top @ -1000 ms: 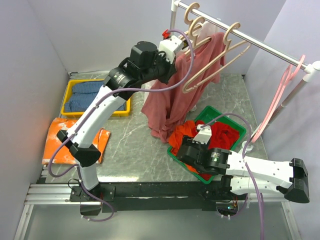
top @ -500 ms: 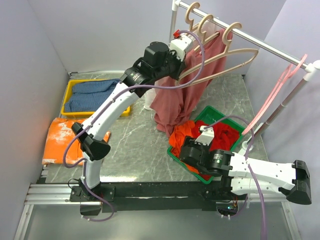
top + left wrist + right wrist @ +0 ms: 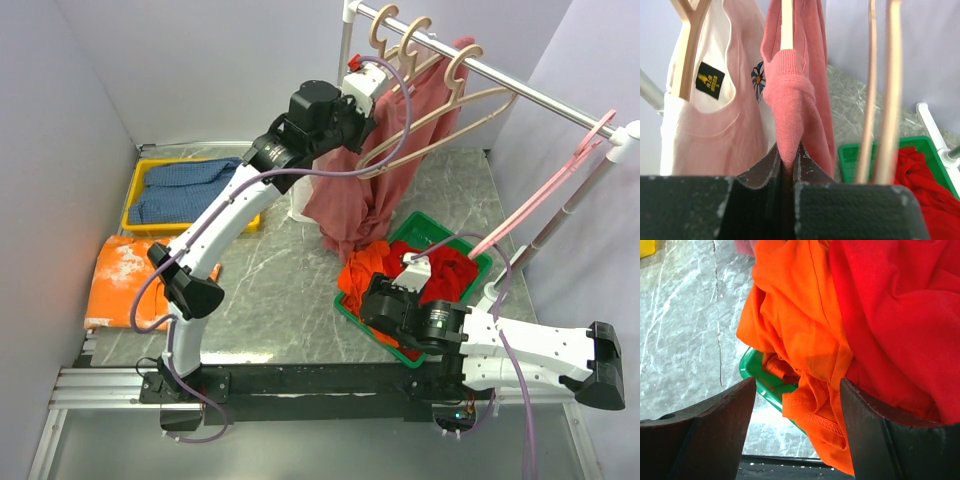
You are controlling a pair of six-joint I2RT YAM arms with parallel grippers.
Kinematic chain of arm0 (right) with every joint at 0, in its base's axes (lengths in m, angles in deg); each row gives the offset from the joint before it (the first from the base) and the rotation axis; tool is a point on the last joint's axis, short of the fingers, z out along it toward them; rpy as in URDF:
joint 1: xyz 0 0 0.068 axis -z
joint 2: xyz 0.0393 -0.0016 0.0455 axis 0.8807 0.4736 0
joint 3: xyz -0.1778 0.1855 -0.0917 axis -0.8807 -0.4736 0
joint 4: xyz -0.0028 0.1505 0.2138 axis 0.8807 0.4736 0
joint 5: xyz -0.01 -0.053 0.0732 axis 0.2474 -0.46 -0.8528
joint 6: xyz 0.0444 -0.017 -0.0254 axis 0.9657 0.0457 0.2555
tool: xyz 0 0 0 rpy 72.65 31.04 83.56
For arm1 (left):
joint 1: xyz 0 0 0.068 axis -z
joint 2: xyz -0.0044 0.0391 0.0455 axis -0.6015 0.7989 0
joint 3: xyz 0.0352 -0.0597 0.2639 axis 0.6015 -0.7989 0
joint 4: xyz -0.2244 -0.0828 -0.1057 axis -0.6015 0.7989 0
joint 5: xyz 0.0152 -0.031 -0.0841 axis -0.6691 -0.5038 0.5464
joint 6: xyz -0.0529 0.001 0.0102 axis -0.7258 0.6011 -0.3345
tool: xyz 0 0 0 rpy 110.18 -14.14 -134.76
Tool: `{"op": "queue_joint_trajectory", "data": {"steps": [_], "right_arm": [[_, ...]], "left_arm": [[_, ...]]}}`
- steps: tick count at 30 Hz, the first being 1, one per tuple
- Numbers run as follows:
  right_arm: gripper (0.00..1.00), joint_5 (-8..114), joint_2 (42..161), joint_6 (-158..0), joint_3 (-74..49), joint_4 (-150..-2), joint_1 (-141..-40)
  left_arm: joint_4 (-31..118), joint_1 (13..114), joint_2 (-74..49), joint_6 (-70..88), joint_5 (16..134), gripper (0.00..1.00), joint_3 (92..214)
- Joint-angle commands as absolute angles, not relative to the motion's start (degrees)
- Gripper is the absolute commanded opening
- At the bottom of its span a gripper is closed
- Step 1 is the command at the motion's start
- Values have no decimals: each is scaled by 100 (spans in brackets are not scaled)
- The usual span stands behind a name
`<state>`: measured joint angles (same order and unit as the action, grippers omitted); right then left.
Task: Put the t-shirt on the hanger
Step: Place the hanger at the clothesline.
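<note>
Left tool [image 3: 787,165]: clenched on a fold of the t-shirt [image 3: 795,85], which hangs on the hanger [image 3: 786,20] at the far rail [image 3: 520,90]. Right tool [image 3: 797,390]: released, over the red-orange garments [image 3: 805,315]. Risk: a downward tug strips the shirt off or unhooks the hanger.

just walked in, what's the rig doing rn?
The left end effector is up at the rail, shut on a fold of the pink t-shirt. The shirt is draped over a wooden hanger and hangs down below it; whether it sits on the hanger properly isn't clear. The right end effector is open over the green bin of red and orange clothes, holding nothing.
</note>
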<state>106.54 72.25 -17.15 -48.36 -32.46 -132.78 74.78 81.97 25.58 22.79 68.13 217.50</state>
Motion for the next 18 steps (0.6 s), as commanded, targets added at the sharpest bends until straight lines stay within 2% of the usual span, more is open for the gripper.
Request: {"op": "queue_joint_trajectory", "data": {"steps": [1, 13, 16, 18], "right_arm": [[75, 10888, 7174, -1513, -4869, -3243, -13345], [75, 10923, 7183, -1469, -4913, -3243, -13398], [75, 10932, 7192, -1460, -4904, -3252, -13398], [75, 10923, 7209, -1477, -4904, -3252, -13398]], "left_arm": [[6547, 8224, 2621, 2323, 6936, 3, 22035], [6310, 8224, 2683, 2349, 6875, 11, 21850], [6178, 8224, 2534, 2358, 6857, 17, 21727], [6108, 8224, 2420, 2332, 6848, 27, 21666]]}}
